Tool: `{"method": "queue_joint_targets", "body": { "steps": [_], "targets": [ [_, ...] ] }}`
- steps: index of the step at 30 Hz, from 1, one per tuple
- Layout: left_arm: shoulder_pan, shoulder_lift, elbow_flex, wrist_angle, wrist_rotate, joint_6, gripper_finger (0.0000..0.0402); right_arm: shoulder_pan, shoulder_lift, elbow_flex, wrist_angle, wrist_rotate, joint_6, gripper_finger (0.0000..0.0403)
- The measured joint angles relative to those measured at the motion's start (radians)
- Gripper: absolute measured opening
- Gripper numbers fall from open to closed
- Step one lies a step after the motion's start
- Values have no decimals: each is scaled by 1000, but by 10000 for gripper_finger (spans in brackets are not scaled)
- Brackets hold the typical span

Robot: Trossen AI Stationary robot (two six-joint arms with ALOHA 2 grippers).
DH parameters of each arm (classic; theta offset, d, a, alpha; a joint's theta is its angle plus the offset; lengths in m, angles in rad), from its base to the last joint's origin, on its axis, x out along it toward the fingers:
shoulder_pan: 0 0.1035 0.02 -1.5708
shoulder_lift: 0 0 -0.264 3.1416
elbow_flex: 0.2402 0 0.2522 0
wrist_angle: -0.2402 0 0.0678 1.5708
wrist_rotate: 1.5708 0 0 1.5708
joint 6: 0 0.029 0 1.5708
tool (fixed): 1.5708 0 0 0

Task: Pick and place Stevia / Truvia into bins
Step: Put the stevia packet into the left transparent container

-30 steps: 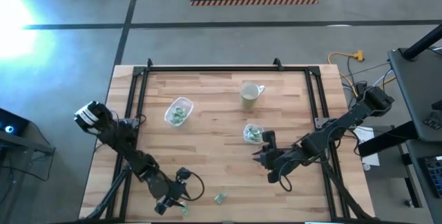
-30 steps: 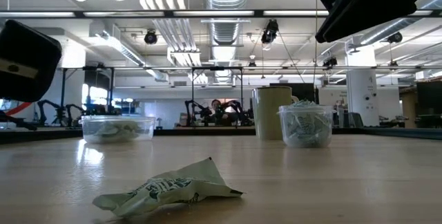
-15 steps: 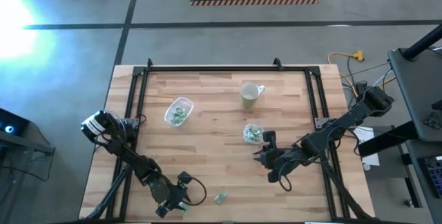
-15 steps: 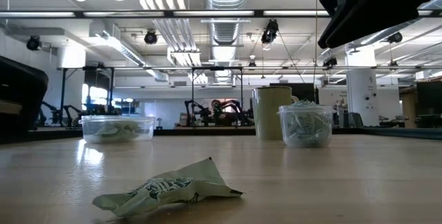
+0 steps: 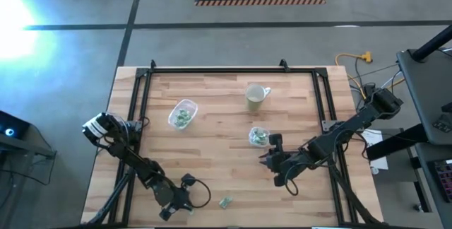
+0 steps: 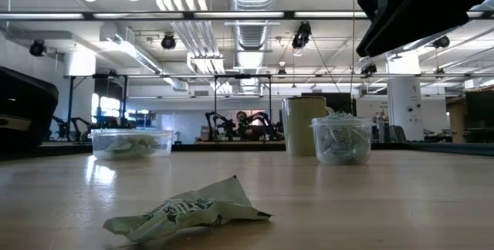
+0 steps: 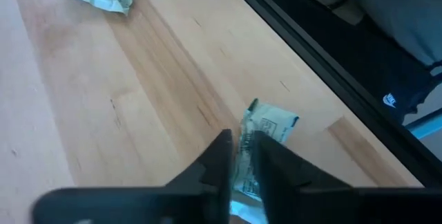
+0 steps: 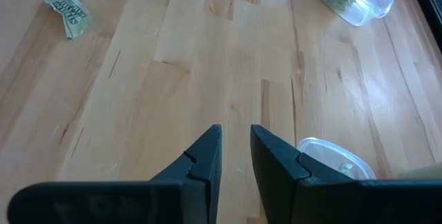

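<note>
At the near edge of the worktop [image 5: 212, 179], left of centre: left gripper [image 7: 240, 156], lowered over one Stevia packet [image 7: 266, 131] that lies by the black frame rail. Jaws nearly pressed together with the packet's edge between them; judged a pinch being taken, the packet not yet lifted.

Just right of it, near edge: second packet [image 5: 225, 202], crumpled, lying loose on the wood, untouched; presumably next for collection.

Mid-worktop, right of centre: right gripper [image 8: 235, 148], held above bare wood, jaws narrowly spread and holding nothing; judged waiting, well apart from both loose packets.

Just beyond the right gripper: smaller squarish bin [image 5: 258, 137], upright, heaped with packets to the rim.

Farther, left of centre: wider bin [image 5: 182, 114], upright, a shallow layer of packets inside; the roomier destination, by appearance.

Far centre: pale mug [image 5: 255, 97], upright, handle to the right, no part in the sorting.
</note>
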Motion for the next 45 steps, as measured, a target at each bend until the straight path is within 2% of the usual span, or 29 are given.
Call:
{"method": "queue_joint_targets", "body": {
  "steps": [3, 9, 15, 22, 30, 34, 40, 45],
  "targets": [
    [0, -1, -4, -2, 5, -2, 8, 0, 0, 0, 0, 0, 0, 68],
    [-1, -9, -6, -17, -30, 4, 2, 0, 0, 0, 4, 0, 0, 68],
    [2, -72, -14, -81, -177, 89, 0, 0, 0, 0, 16, 0, -3, 68],
    [1, -224, -14, -257, -502, 91, 0, 0, 0, 0, 17, 0, -8, 68],
    [2, -382, -20, -535, -1058, 80, 0, -1, 0, -3, 19, 1, -11, 68],
    [20, -450, -30, -647, -1240, 81, 0, -3, 0, -4, 19, 1, -11, 68],
    [105, -546, -38, -743, -1269, 80, 0, -3, 0, -5, 20, 1, -12, 68],
    [210, -613, -91, -754, -1263, 81, 0, -3, 0, -6, 20, 1, -11, 68]
  ]
}}
